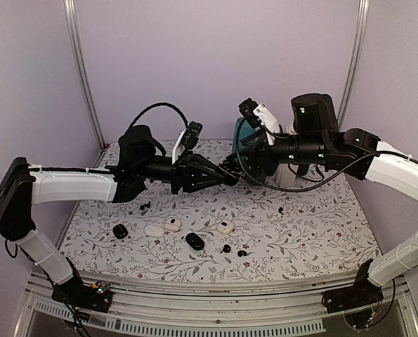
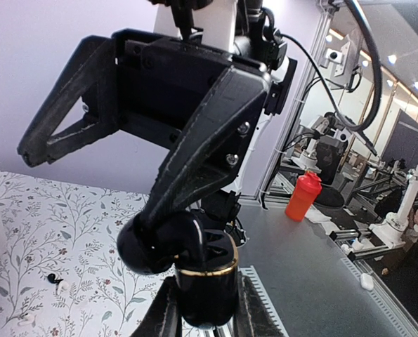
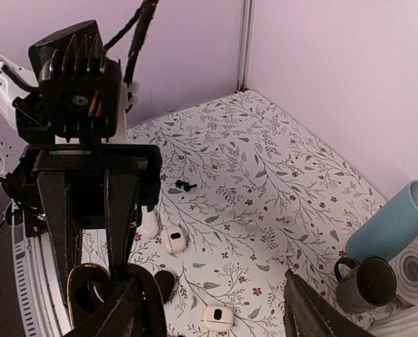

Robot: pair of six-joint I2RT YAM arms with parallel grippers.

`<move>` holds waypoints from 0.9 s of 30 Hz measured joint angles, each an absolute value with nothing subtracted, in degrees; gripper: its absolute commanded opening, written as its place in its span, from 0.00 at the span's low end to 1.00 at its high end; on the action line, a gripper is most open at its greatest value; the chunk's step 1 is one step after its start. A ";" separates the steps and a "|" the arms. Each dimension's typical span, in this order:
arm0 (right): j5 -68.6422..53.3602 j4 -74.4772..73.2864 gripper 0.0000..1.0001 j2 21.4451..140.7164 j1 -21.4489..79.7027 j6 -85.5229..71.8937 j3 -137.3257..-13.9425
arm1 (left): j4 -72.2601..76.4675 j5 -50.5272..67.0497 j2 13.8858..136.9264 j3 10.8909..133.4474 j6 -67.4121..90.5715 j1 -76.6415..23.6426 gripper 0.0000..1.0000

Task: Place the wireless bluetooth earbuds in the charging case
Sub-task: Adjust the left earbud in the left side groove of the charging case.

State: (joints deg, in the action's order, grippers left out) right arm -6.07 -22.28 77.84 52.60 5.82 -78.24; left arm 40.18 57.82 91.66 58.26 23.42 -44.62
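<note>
**Holding the Case Aloft Over Loose Buds**

Anchors the left arm [image 1: 68, 186] and the right arm [image 1: 398, 172] at the near corners, both bent inward over the flower-print counter [image 1: 307, 239]. Shows, just past the front edge, the wireless bluetooth earbuds [image 1: 226, 248]: two tiny glossy black buds lying loose and close together on the print, outside any case. Sets a closed black case [image 1: 194, 241] just left of them, a white case [image 1: 225, 227] just behind, two more white cases [image 1: 172, 225] side by side farther left, and another black case [image 1: 120, 230] at the left end of that row. Scatters a few tiny black bits [image 1: 145, 207] farther back, too small to identify.

Meets in the air above the middle of the counter. Grips the charging case [image 2: 205, 288] in the left fingers [image 1: 219, 177], clenched on its black lower shell, clear of the surface, lid open and a gold rim showing round the mouth. Hides the inside of the case, so cannot tell whether a bud sits there. Spreads the right fingers [image 1: 234, 167] wide, released and grasping nothing visible; rests one fingertip against the rounded open lid and holds the other well off to the side.

Stands a teal cylinder [image 1: 240, 133] at the back right, with a dark mug [image 3: 367, 281] beside it and a pale roll [image 3: 414, 270], seen end-on, next to the mug, all near the lilac wall [image 1: 216, 56].
</note>
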 measured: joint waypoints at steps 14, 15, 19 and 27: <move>-7.55 -21.52 0.67 77.32 53.23 5.82 -77.17 | 38.70 58.46 91.66 58.26 22.50 -44.60 0.00; -7.35 -21.65 0.67 77.32 53.30 5.82 -77.17 | 38.54 58.46 91.66 58.26 22.31 -44.62 0.00; -6.33 -22.04 0.67 77.32 53.65 5.82 -77.17 | 37.47 58.11 91.66 58.37 21.26 -44.62 0.00; -4.64 -22.37 0.67 77.21 54.13 5.82 -77.12 | 34.81 57.58 91.66 59.18 20.18 -44.62 0.00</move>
State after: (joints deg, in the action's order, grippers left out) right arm -4.64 -22.37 77.21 54.13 5.82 -77.12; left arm 34.81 57.58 91.66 59.18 20.18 -44.62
